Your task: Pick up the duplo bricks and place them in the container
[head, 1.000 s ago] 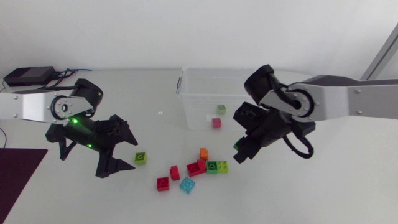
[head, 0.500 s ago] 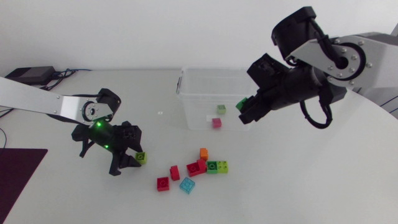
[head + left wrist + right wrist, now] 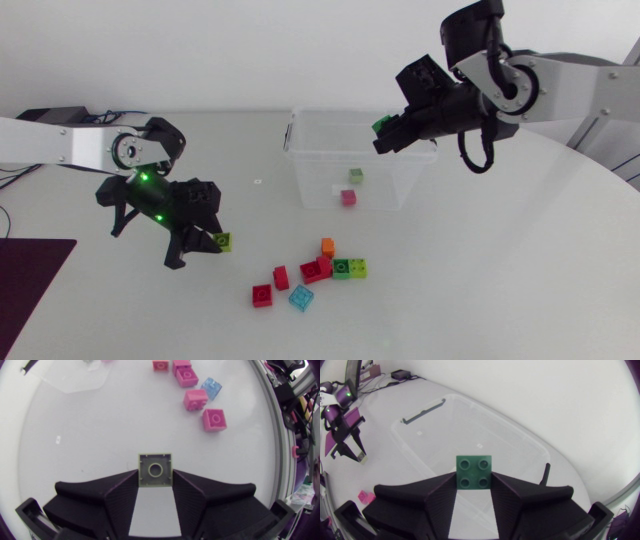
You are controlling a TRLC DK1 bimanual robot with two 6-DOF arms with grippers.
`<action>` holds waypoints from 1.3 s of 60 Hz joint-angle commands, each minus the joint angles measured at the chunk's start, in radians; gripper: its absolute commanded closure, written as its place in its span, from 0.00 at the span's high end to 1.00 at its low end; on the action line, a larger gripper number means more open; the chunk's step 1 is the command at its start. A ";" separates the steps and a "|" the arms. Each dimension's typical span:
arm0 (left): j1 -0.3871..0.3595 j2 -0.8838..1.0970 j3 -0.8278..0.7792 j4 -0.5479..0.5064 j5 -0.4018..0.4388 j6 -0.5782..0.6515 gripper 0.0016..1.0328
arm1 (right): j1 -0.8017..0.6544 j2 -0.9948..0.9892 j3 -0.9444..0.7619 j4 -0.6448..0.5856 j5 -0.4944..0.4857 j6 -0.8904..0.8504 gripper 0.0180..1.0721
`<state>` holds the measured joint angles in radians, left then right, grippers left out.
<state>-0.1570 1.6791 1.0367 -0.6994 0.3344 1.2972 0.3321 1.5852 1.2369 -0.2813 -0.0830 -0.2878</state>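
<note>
The left gripper point(image 3: 155, 482) is now closed on the lime brick point(image 3: 155, 469). A second ago its fingers were spread wide at 9 o'clock of that brick, and half a second ago they were lowered around it. Now both inner faces are pressed against the brick's sides, and it is shifted slightly toward 11 o'clock on the worktop point(image 3: 520, 290). Whether it is lifted clear of the surface cannot be told. The loose pile point(image 3: 312, 270) of red, blue, orange and green bricks is left undisturbed at 3 o'clock of the lime brick and 6 o'clock of the container point(image 3: 291, 150). Inside the container, a pale green brick point(image 3: 356, 175) and a pink brick point(image 3: 348, 197) are already lying on the floor. The right gripper point(image 3: 385, 135) is shown with its fingers drawn in to one brick's width and clamped on the dark green brick point(image 3: 474, 473). A second ago that brick was held low at 3 o'clock of the pile, then it was raised beside the container's 3 o'clock wall. Now it is carried over the open top, toward the 1 o'clock part of the rim, and in the right wrist view the container's interior is seen directly beneath it. One delivery is therefore judged ready for release, and a second pick is judged secured, so the lime brick can be expected to be lifted and taken toward 2 o'clock once the space above the container is freed.
</note>
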 commanded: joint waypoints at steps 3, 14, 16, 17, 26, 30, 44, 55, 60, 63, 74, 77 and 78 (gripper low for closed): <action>-0.018 -0.091 0.066 -0.035 0.032 -0.041 0.38 | -0.028 0.084 0.068 0.025 -0.003 -0.004 0.56; -0.061 -0.168 0.181 -0.035 0.071 -0.144 0.38 | -0.053 0.111 0.104 0.017 -0.003 -0.004 0.83; -0.070 -0.170 0.220 -0.034 0.083 -0.171 0.38 | -0.053 0.094 0.096 0.016 -0.003 -0.004 0.85; -0.073 -0.168 0.238 -0.031 0.092 -0.190 0.38 | -0.053 0.088 0.091 0.016 -0.003 -0.004 0.85; -0.147 -0.087 0.358 0.034 0.112 -0.308 0.39 | -0.051 -0.037 -0.004 0.010 -0.024 -0.024 0.87; -0.187 -0.039 0.390 0.107 0.112 -0.372 0.39 | -0.051 -0.113 -0.070 0.008 -0.046 -0.040 0.87; -0.265 0.123 0.519 0.271 0.103 -0.544 0.40 | -0.042 -0.281 -0.246 -0.044 -0.135 -0.132 0.87; -0.266 0.243 0.634 0.334 0.063 -0.625 0.41 | 0.047 -0.321 -0.343 -0.150 -0.190 -0.286 0.87; -0.266 0.280 0.666 0.367 0.037 -0.654 0.42 | 0.093 -0.315 -0.381 -0.176 -0.201 -0.341 0.87; -0.266 0.307 0.697 0.374 0.029 -0.671 0.42 | 0.107 -0.286 -0.398 -0.199 -0.210 -0.387 0.87; -0.280 0.358 0.757 0.383 -0.029 -0.684 0.87 | 0.148 -0.163 -0.407 -0.208 -0.245 -0.495 0.87; -0.280 0.344 0.755 0.385 -0.032 -0.688 0.90 | 0.156 -0.128 -0.399 -0.216 -0.245 -0.524 0.87; -0.280 0.340 0.753 0.385 -0.032 -0.690 0.93 | 0.160 -0.117 -0.396 -0.217 -0.245 -0.528 0.87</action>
<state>-0.4271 2.0125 1.7554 -0.3275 0.3069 0.6350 0.4763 1.4124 0.8486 -0.4763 -0.3187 -0.7506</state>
